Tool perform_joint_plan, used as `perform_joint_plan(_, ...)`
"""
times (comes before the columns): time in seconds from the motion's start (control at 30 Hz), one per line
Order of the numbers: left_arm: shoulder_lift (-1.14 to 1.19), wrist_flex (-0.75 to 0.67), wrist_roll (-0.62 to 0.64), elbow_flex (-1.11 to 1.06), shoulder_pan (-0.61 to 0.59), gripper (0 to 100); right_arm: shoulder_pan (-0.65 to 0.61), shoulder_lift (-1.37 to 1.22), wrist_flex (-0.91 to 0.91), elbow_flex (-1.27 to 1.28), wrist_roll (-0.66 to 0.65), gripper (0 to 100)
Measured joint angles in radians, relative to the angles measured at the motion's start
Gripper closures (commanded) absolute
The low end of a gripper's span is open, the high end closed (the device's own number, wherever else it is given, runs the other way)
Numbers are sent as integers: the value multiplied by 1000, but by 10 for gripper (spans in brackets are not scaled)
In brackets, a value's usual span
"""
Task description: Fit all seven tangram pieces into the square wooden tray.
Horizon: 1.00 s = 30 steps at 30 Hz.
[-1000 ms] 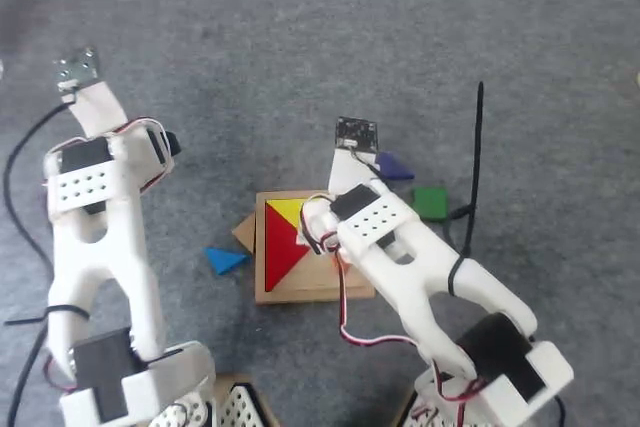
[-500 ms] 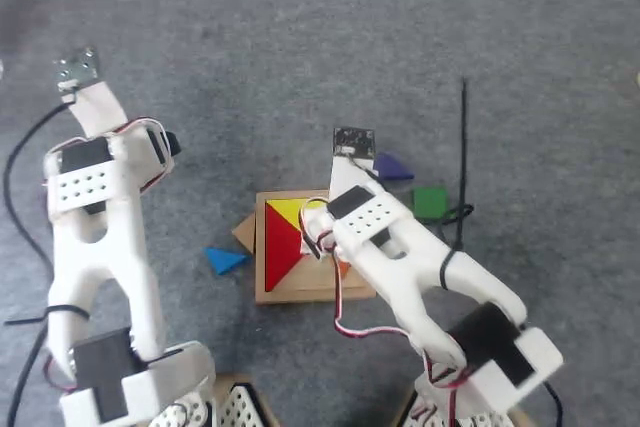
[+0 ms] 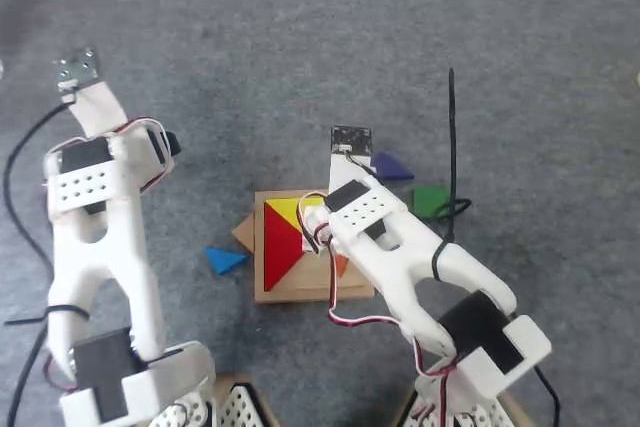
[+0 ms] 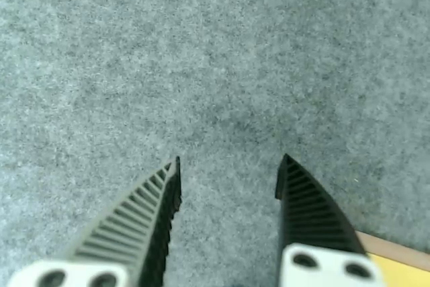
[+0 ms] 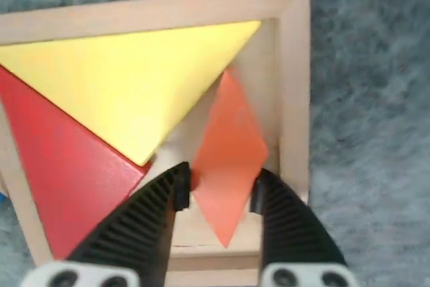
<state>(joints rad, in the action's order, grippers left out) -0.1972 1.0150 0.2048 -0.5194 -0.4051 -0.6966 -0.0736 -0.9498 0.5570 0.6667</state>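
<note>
Orange parallelogram (image 5: 230,159): inside the square wooden tray (image 5: 295,85), in the strip along one inner wall, just beside the yellow triangle's slanted edge; whether it lies flat on the tray floor or sits slightly raised cannot be told. Right hand (image 5: 218,189): directly over this piece, one ribbed finger at each long side, closing on the parallelogram near its lower point. Yellow triangle (image 5: 134,72): large, seated in the tray against the far rim. Red triangle (image 5: 60,166): large, seated in the tray, sharing one edge with the yellow. High view, outside the tray: tan piece (image 3: 243,232) touching the tray's outer left edge; blue triangle (image 3: 225,259) on the worktop near that same side, apart from the tray; green square (image 3: 430,200) and purple triangle (image 3: 393,167) near each other on the opposite side, beyond the right arm. Left hand (image 4: 228,179): released, fingers spread with nothing between them, above bare grey felt worktop (image 3: 300,67), well apart from the parallelogram; a corner of the tray lies just beside one finger in the left wrist view.
</note>
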Motion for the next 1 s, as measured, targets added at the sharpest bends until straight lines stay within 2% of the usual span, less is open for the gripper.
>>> perform_joint_plan(0.1, 0, 0, 0, 0, -18, 772, 0, 0, -40, -3, -29, 994)
perform_joint_plan(0.23, 0, 0, 0, 0, -28, 772, -3, -2, -117, -25, -49, 991)
perform_joint_plan(0.5, 0, -18, 0, 0, -29, 772, -8, -5, -361, -173, -207, 990)
perform_joint_plan(0.6, 0, -18, 0, 0, -29, 772, -2, -5, -457, -272, -410, 990)
perform_joint_plan(0.8, 0, -18, 0, 0, -29, 772, 21, -17, -614, -373, -1049, 990)
perform_joint_plan(0.9, 0, -18, 0, 0, -29, 772, 21, -18, -626, -371, -1366, 990)
perform_joint_plan(1.0, 0, -23, 0, 0, -29, 772, 15, -18, -557, -333, -1536, 990)
